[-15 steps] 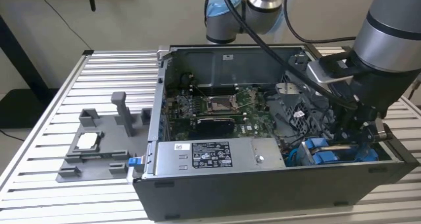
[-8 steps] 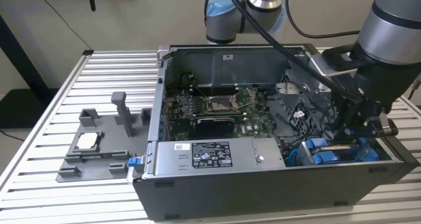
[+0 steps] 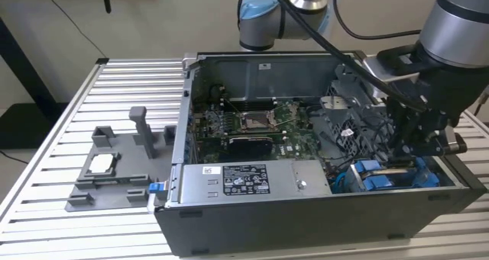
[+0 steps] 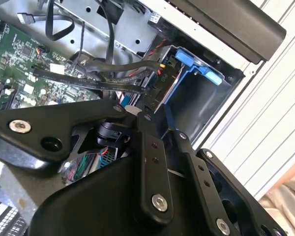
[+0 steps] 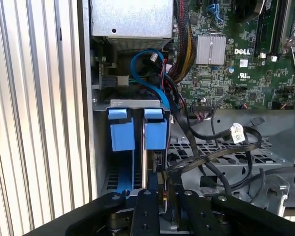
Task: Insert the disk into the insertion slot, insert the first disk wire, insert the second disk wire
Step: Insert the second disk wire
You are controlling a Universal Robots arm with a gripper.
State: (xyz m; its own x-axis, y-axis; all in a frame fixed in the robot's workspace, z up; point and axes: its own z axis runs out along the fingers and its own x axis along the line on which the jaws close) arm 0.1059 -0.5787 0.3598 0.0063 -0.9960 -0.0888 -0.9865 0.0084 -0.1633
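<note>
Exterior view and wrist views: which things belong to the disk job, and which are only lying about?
Job: black end effector; silver-grey hard drive in blue plastic carrier; grey sheet-metal drive cage slot.
Lying about: grey labelled power-supply box; grey plastic fixture tray; green circuit board.

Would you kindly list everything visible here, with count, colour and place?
Case: one, dark grey, open, on the slatted table.
Motherboard: one, green, inside the case.
Power supply: one, grey, at the case's near edge.
Drive cage: one, with blue fittings, at the exterior view's right end of the case.
Cables: several, black, beside the cage.
Tray: one, grey, on the exterior view's left.
Claw: one, black, reaching down over the cage.
</note>
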